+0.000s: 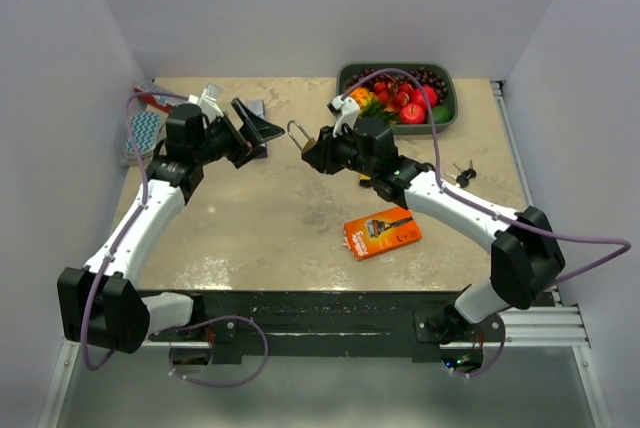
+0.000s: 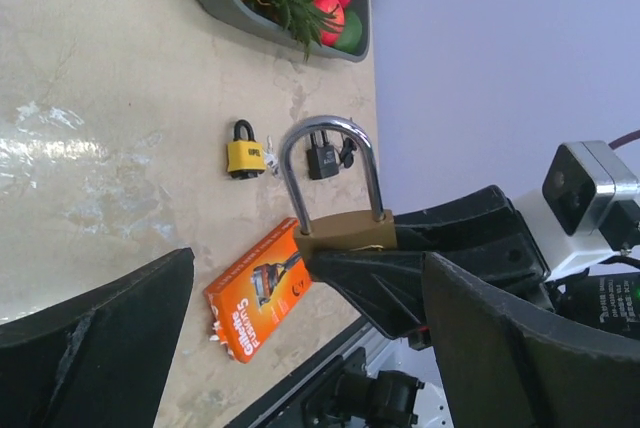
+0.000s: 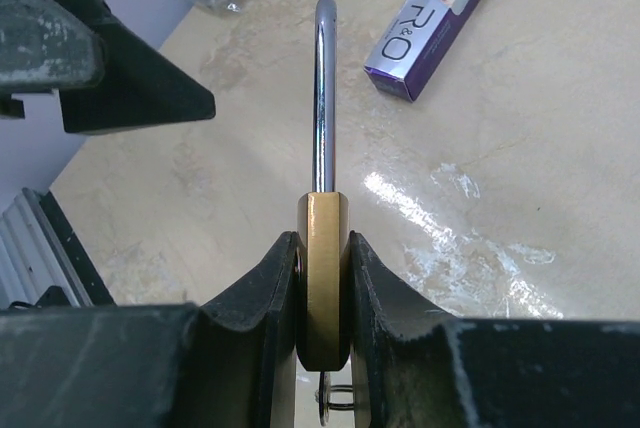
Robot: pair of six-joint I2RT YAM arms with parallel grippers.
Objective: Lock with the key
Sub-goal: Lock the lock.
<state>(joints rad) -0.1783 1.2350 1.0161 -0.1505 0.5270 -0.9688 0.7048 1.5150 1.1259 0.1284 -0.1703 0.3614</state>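
A brass padlock with a tall steel shackle is clamped by its body in my right gripper, held above the table, shackle pointing at the left arm. In the right wrist view the padlock sits upright between the fingers, and a small metal key ring shows under its body. My left gripper is open and empty, just left of the shackle. In the left wrist view the padlock is straight ahead between the spread fingers. The key itself is hidden.
An orange razor box lies at table centre-front. A yellow padlock and a black padlock with keys lie behind it. A grey fruit tray stands back right, with a purple box and patterned pouch back left.
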